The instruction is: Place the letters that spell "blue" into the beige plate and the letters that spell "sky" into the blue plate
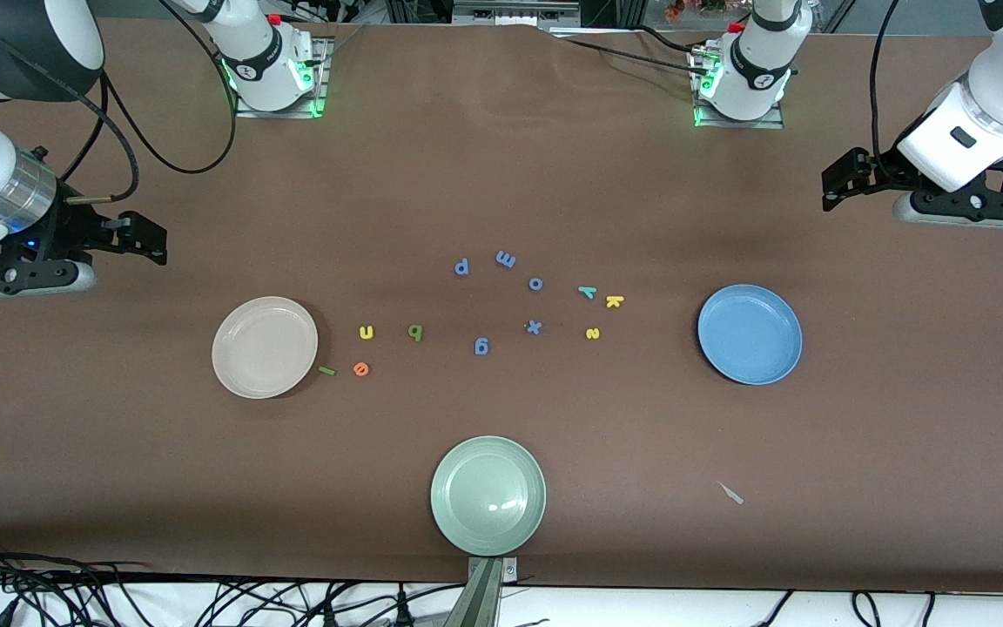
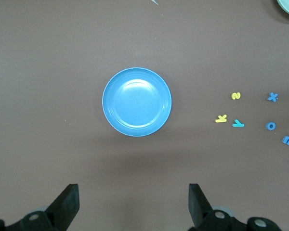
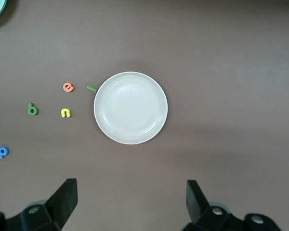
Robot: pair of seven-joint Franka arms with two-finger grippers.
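While both arms wait up high, we see the left gripper (image 2: 132,204) with fingers wide apart and holding nothing over bare table near the blue plate (image 1: 750,334), and the right gripper (image 3: 131,202) just as wide and empty near the beige plate (image 1: 265,347). Both plates hold nothing. Green l (image 1: 326,371) sits just beside the beige rim, with orange e (image 1: 361,369), yellow u (image 1: 366,331) and dark green b (image 1: 415,332) close by. Yellow s (image 1: 592,333), yellow k (image 1: 613,301) and teal y (image 1: 587,292) lie toward the blue plate.
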